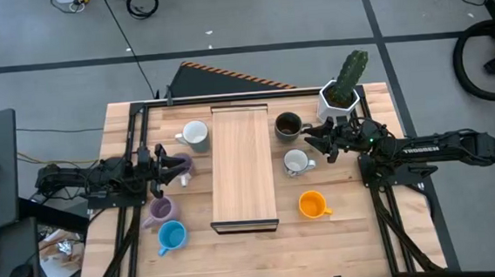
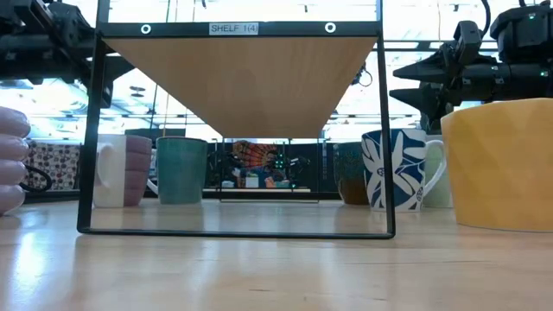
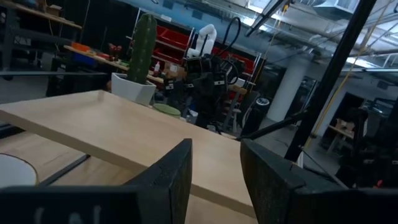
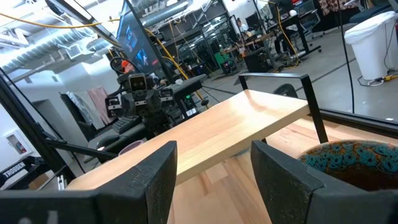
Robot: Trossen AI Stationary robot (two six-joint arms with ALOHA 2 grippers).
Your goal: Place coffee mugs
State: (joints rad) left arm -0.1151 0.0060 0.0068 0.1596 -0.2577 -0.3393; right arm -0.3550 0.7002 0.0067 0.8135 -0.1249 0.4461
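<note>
Wooden table [image 1: 342, 237] carries glossy, handled coffee mugs [image 1: 313, 205] in mixed colours.

wooden table [image 1: 238, 253] with mugs [image 1: 312, 205], shelf [image 1: 242, 165]

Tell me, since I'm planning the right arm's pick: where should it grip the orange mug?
Probably the rim, from above. The orange mug stands upright, mouth open, its handle pointing toward the table's right edge. Close the jaws across the wall opposite the handle; the space around it looks free.
</note>
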